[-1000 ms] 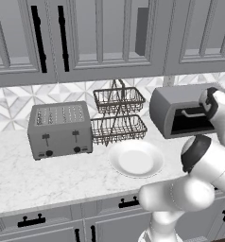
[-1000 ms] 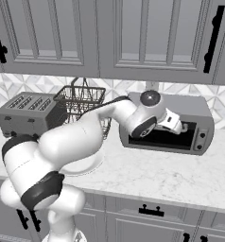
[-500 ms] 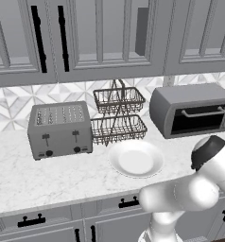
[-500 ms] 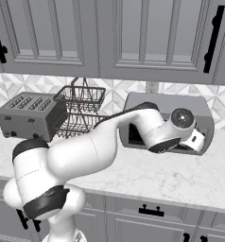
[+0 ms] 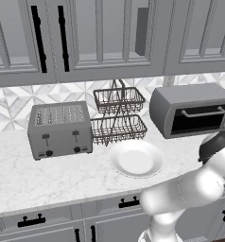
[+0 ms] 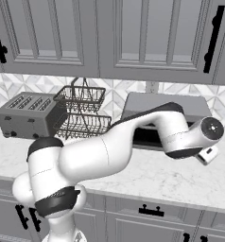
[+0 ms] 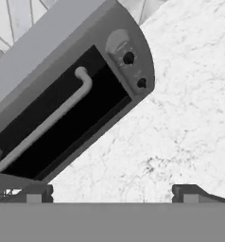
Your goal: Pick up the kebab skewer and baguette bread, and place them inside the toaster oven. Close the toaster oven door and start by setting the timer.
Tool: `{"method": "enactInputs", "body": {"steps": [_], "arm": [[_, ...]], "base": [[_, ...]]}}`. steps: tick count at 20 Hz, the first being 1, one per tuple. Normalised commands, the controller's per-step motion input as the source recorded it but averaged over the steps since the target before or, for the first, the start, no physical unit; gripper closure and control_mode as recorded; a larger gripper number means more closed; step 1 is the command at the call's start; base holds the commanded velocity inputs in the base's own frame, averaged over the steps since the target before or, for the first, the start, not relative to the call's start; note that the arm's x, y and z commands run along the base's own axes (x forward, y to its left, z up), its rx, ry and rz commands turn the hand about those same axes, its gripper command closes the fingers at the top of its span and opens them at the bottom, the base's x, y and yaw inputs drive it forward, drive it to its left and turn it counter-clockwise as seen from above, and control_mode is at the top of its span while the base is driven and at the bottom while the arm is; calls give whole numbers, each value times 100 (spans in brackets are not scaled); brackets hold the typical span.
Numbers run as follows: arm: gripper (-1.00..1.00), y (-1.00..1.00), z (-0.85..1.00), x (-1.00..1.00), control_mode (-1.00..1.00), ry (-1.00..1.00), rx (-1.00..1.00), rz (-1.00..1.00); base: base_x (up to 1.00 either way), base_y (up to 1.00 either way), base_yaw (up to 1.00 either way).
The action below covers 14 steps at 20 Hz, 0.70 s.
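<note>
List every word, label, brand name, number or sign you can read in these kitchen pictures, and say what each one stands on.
None can be read.
The toaster oven has two dark knobs on its side panel, with no legible markings.
The pop-up toaster carries levers and knobs, with no lettering.
The cabinet doors and plate are plain.

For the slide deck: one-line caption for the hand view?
Open hand faces the closed toaster oven door and its two knobs.

The toaster oven point(image 5: 192, 109) is a wide grey box standing at the back of the worktop point(image 5: 62, 175), toward its right end. Its door point(image 5: 199, 118), dark glass with a silver bar handle point(image 7: 43, 123) along the top, is shut. Two dark knobs point(image 7: 128, 58) sit on the panel right of the door.
</note>
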Motion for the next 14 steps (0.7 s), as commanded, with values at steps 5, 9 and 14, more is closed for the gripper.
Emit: {"method": "enactInputs", "body": {"steps": [5, 9, 14], "arm": [[-100, 0, -33, 2, -100, 0, 28, -37], [-100, 13, -31, 1, -100, 0, 36, -43], [-100, 2, -4, 0, -100, 0, 47, -49]], "base": [[0, 0, 0], [0, 0, 0], [0, 0, 0]]}}
